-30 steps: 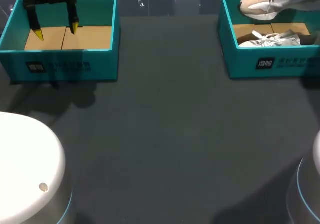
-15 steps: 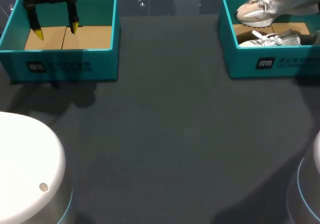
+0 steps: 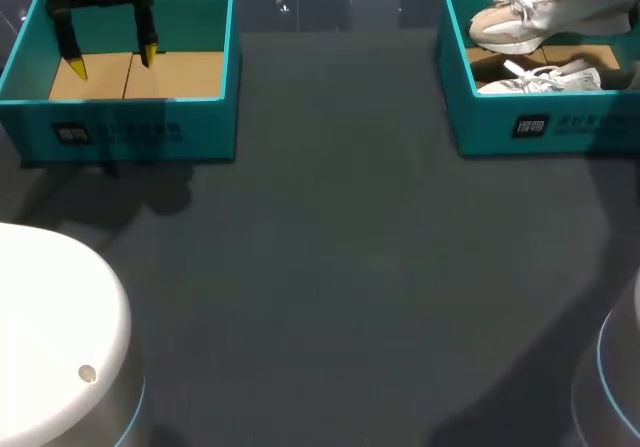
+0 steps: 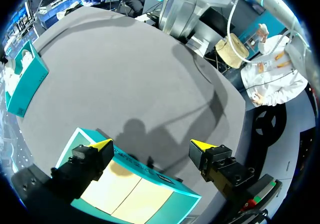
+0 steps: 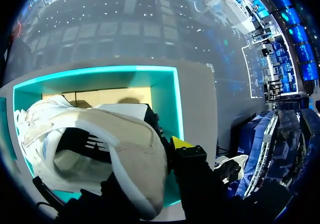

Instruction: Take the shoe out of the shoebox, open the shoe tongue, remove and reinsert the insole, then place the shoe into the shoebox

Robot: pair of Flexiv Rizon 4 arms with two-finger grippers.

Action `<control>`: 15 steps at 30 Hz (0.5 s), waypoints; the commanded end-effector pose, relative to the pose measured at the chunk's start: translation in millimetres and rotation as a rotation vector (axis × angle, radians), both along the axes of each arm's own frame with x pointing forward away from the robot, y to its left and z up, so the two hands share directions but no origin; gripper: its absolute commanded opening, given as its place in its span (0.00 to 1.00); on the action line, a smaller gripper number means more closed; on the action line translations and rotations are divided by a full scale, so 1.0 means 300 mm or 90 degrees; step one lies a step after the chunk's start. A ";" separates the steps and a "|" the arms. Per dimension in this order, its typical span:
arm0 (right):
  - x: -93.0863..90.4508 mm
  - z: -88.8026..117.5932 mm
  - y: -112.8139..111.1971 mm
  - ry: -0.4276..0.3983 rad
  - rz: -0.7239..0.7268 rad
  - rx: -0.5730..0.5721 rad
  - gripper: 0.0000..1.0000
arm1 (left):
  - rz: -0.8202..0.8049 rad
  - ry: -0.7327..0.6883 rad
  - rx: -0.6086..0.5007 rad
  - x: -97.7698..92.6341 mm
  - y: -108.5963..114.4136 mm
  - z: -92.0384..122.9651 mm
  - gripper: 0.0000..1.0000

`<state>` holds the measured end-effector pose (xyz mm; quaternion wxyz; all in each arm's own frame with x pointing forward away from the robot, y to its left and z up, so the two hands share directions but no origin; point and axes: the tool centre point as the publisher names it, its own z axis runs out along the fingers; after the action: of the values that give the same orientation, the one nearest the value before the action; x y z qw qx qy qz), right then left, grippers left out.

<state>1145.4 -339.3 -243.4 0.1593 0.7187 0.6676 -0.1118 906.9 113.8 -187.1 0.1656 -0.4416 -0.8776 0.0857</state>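
A beige and white shoe (image 3: 528, 19) hangs over the teal shoebox (image 3: 520, 127) at the table's far right, toe toward the table's middle. My right gripper (image 5: 161, 151) is shut on its heel; one yellow fingertip (image 5: 181, 143) shows beside the heel and the other is hidden by the shoe (image 5: 100, 144). A second white shoe (image 3: 545, 77) lies inside that shoebox (image 5: 167, 91). My left gripper (image 3: 113, 61) hangs open and empty over a second teal box (image 3: 130, 132) at the far left, its fingers (image 4: 103, 145) spread above the box's front wall (image 4: 150, 171).
The left box holds only its brown cardboard floor (image 3: 135, 75). Dark grey table surface (image 3: 330, 267) spreads between the two boxes and toward the front. White rounded robot bases sit at the near left (image 3: 50, 337) and near right (image 3: 620, 367) corners.
The held shoe has tipped from toe-down toward level above the right shoebox, with its toe shifting slightly toward the table's middle. The left arm has stayed where it was.
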 end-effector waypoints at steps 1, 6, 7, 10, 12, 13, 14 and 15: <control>0.041 -0.017 -0.009 0.016 -0.014 0.016 0.00 | -0.001 -0.001 0.000 -0.003 0.002 0.002 1.00; 0.069 -0.043 0.002 0.024 -0.017 0.022 0.00 | -0.001 -0.001 0.000 -0.003 0.002 0.002 1.00; 0.071 -0.051 0.002 0.024 -0.016 0.026 0.00 | -0.001 -0.001 0.000 -0.003 0.002 0.002 1.00; 0.074 -0.074 0.003 0.032 -0.018 0.035 0.00 | -0.001 -0.001 0.000 -0.003 0.002 0.002 1.00; 0.075 -0.090 0.005 0.037 -0.020 0.039 0.00 | -0.001 -0.001 0.000 -0.003 0.002 0.002 1.00; 0.075 -0.098 0.006 0.039 -0.020 0.041 0.00 | -0.001 -0.001 0.000 -0.003 0.002 0.002 1.00; 0.076 -0.107 0.008 0.041 -0.020 0.043 0.00 | -0.001 -0.001 0.000 -0.003 0.002 0.002 1.00; 0.077 -0.117 0.011 0.044 -0.019 0.043 0.00 | -0.001 -0.001 0.000 -0.003 0.002 0.002 1.00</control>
<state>1158.8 -335.1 -271.7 0.1217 0.7277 0.6664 -0.1074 906.9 113.8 -187.1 0.1656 -0.4416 -0.8776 0.0857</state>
